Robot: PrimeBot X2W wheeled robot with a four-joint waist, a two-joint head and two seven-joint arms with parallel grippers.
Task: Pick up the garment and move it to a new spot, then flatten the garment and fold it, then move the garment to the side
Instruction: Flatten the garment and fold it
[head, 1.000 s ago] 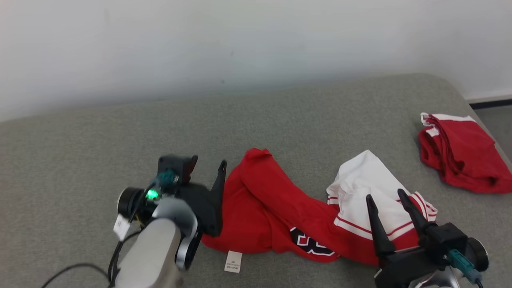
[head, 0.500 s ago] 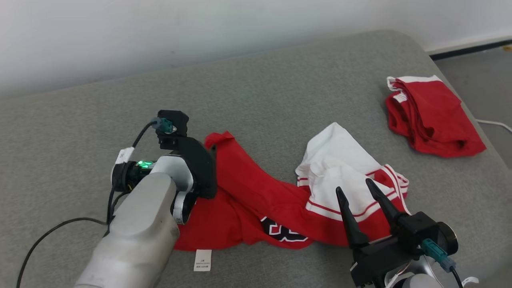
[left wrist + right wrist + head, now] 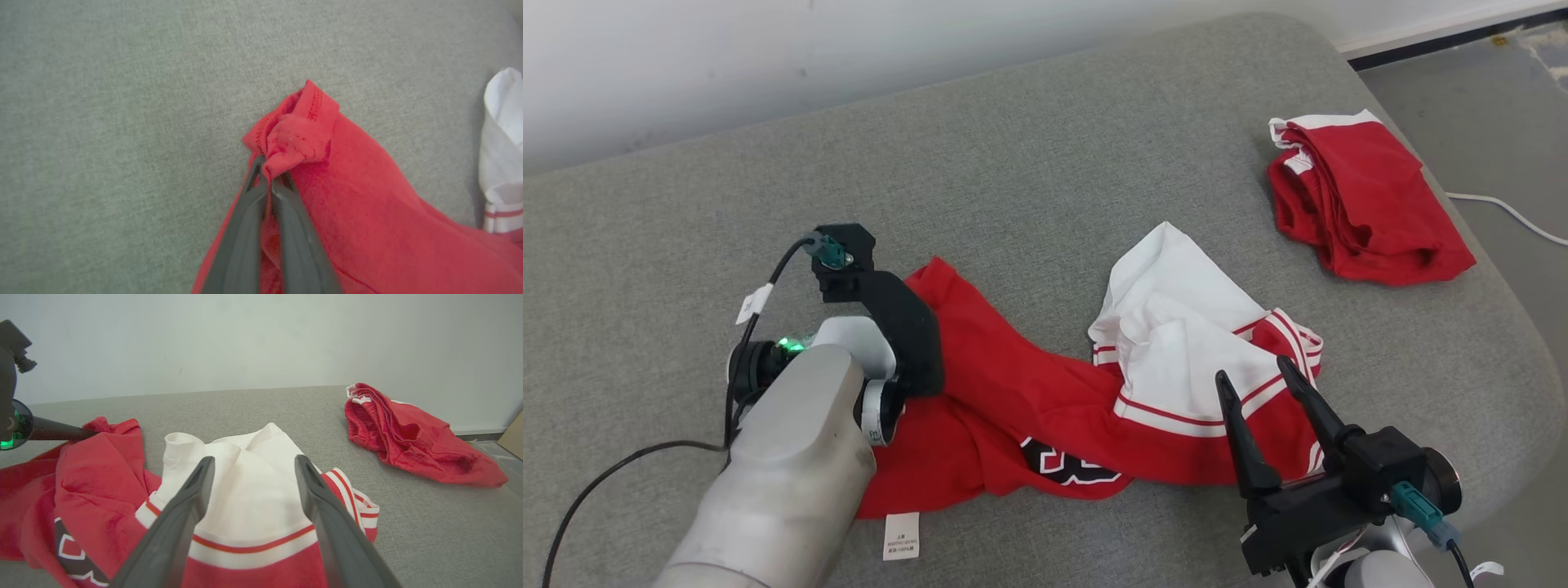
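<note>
Red basketball jersey lies crumpled near the front edge of a grey upholstered platform, about midway along it. Its white side panel is bunched upward, and only a fragment of its dark-outlined lettering shows. The robot's left gripper pinches a rolled corner of the red hem, fingers pressed together on the cloth. The right gripper hangs with fingers spread over the striped trim at the jersey's other end, gripping nothing. A second red garment sits bunched near the platform's right edge, well apart. By the look of it, the task is at its opening step: one hold is made, but the jersey is not yet lifted clear. Moving, flattening, folding and setting aside all remain.
</note>
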